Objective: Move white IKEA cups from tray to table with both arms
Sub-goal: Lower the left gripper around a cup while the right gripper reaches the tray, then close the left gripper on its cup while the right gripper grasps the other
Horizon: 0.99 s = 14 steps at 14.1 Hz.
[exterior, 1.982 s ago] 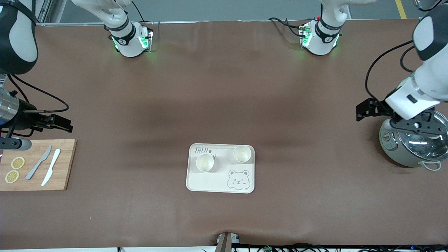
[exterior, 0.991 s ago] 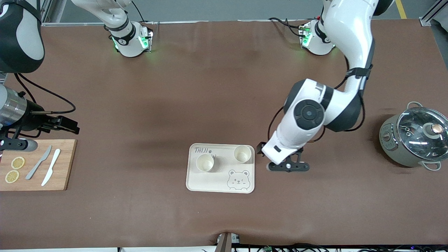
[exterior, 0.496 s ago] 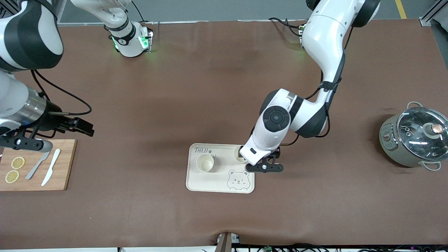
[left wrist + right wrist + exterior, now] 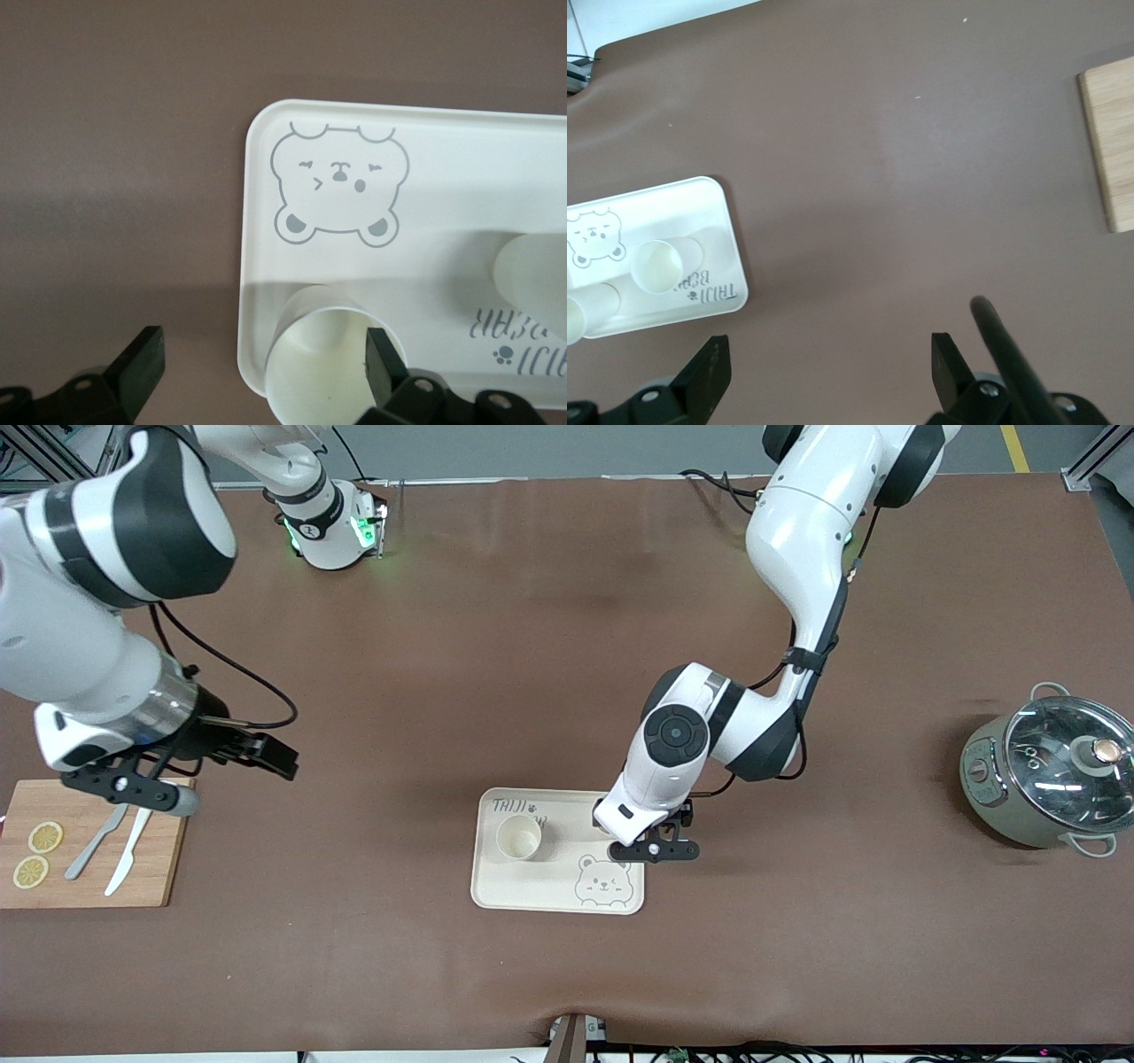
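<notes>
The left gripper [image 4: 654, 849] hangs low over the corner of the cream tray [image 4: 540, 890] toward the left arm's end of the tabletop [image 4: 567, 691]. In the left wrist view its fingers [image 4: 383, 363] stand wide apart, nothing between them. One white cup [image 4: 328, 367] sits on the tray directly under that gripper, with one finger over its rim and the other out over bare tabletop beside the tray edge; in the front view this cup is hidden by the left arm's wrist. The second white cup [image 4: 519, 837] stands upright on the tray, toward the right arm's end, beside the lettering, and apart from the first cup. The bear drawing [image 4: 602, 881] occupies the tray corner nearest the front camera.

The right gripper [image 4: 266, 751] is over bare tabletop near the wooden cutting board [image 4: 155, 868], well apart from the tray. The right wrist view shows its fingers [image 4: 709, 372] spread wide and empty, with both cups in sight on the tray.

Change since the earlier frames: two seconds ago the left gripper was over the pot [image 4: 1050, 779] at the left arm's end; it has since crossed to the tray and now covers the cup there. The right gripper has moved off the board's edge toward the tray. Both cups and the tray are unmoved.
</notes>
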### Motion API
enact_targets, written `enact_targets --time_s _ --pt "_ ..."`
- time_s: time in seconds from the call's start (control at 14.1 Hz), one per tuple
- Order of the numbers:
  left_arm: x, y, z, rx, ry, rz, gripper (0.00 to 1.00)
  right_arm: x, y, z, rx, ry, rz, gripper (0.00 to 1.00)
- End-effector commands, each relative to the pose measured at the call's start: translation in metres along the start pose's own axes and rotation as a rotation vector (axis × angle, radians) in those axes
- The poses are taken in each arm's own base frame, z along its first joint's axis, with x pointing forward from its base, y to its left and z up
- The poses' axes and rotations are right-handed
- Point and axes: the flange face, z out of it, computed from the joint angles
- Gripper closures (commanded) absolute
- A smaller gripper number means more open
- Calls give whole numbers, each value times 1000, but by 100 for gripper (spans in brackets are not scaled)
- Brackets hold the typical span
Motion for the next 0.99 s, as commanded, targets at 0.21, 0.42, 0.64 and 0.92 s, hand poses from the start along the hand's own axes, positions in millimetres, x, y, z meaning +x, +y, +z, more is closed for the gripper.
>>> enact_targets --time_s 0.21,0.42,0.64,0.92 --pt "-12 13 17 8 17 -10 0 -15 -59 28 36 17 92 0" --pt "-16 14 20 10 15 -5 0 -23 -92 52 51 25 147 0" --pt "-15 12 21 13 15 -3 0 -29 -124 83 74 42 171 0" --pt "-17 7 26 23 1 3 0 -39 -158 130 79 47 132 0"
